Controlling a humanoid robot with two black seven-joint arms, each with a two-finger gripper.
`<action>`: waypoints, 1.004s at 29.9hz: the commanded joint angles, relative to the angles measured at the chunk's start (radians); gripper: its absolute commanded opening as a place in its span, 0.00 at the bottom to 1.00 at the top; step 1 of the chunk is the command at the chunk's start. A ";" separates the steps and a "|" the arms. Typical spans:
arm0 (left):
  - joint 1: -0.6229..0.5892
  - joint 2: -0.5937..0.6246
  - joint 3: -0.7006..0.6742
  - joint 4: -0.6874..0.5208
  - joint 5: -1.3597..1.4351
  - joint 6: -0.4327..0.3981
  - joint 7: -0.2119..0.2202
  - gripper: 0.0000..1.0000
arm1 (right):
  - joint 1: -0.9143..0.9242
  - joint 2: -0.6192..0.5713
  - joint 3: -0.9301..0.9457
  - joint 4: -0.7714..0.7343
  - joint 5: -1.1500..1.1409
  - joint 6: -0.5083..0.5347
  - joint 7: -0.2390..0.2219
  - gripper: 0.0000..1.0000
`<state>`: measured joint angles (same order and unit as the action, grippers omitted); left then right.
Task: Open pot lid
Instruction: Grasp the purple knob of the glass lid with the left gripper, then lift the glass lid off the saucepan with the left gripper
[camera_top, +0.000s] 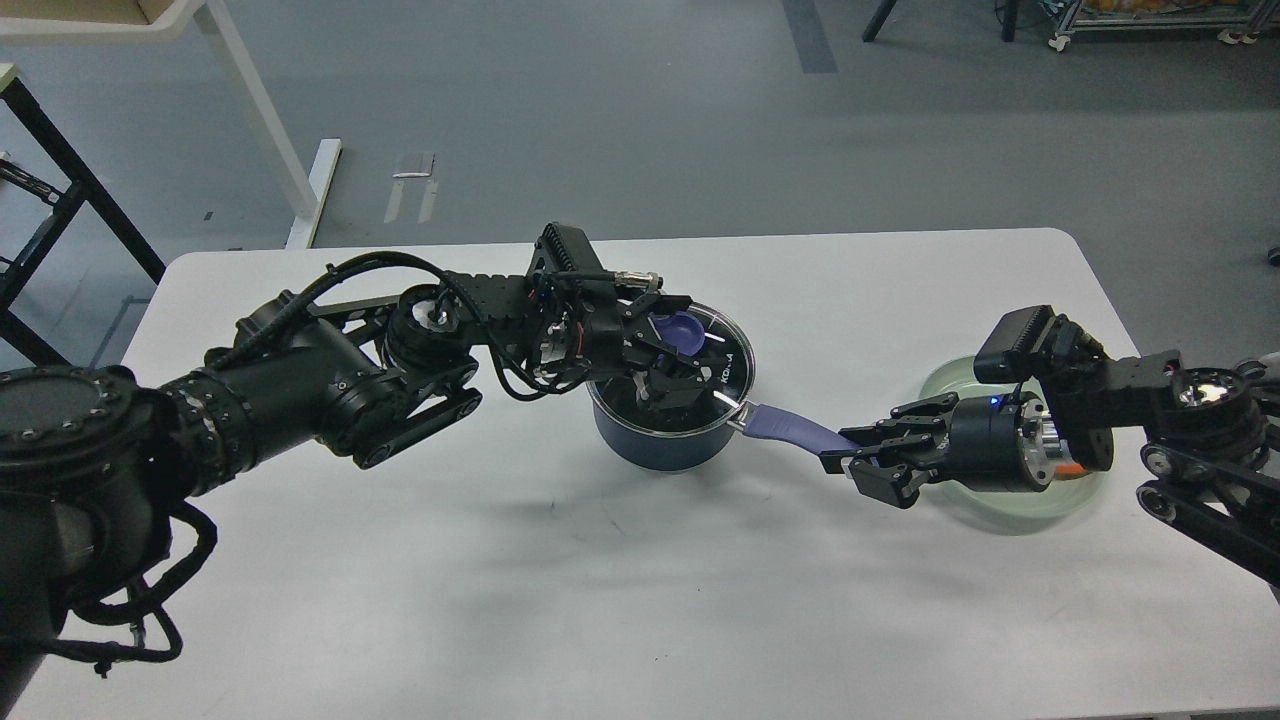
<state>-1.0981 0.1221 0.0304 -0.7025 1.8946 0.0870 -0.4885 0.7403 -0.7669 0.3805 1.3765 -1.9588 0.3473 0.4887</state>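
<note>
My left arm reaches in from the left, elbow bent, its wrist level over the pot (665, 440), which sits mid-bench (500, 600). The left gripper (668, 375) sits on the lid (728, 352); the fingers look closed around the purple-blue knob (682, 326), though dark metal hides the contact. The lid seems to sit flat on the rim. My right arm stretches in low over the pale green plate (1085, 490), and the right gripper (868, 462) is clamped on the handle (790, 428) tip.

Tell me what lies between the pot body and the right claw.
In the head view, only the pot's own lavender handle spans that stretch; its far end sits in the right claw, above bare white table.
</note>
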 joint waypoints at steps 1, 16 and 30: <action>0.003 0.001 -0.001 0.000 0.000 0.019 0.000 0.41 | 0.001 -0.002 0.000 0.001 0.000 -0.001 0.000 0.39; -0.131 0.204 -0.004 -0.143 0.001 0.023 0.000 0.41 | 0.001 -0.017 0.005 0.006 0.000 -0.002 0.000 0.39; 0.026 0.632 0.120 -0.301 0.003 0.168 0.000 0.42 | 0.001 -0.017 0.003 0.009 0.000 -0.002 0.000 0.39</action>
<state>-1.1081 0.7008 0.1351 -1.0021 1.8975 0.2273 -0.4889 0.7410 -0.7841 0.3852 1.3839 -1.9588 0.3451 0.4888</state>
